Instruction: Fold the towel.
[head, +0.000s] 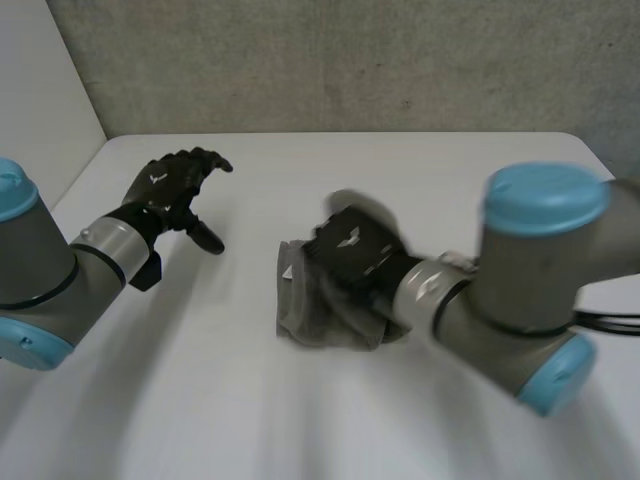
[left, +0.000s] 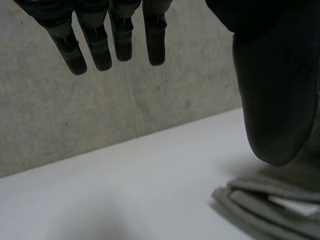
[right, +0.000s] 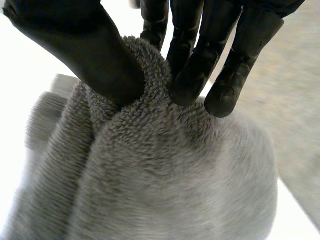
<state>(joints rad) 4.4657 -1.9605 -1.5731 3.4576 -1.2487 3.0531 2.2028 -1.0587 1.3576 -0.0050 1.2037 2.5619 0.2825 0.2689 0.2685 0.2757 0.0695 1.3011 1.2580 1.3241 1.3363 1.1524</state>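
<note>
Now I see the grey towel (head: 318, 318) folded near the middle of the white surface (head: 420, 170), my right hand (head: 352, 250) pinching a fold between thumb and fingers, my left hand (head: 172, 190) at ten o'clock from it, fingers relaxed, holding nothing.

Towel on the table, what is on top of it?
The right hand is in the air over the grey towel, pinching a raised fold between thumb and fingers. The towel part under its palm is covered. The left hand is apart, open.
</note>
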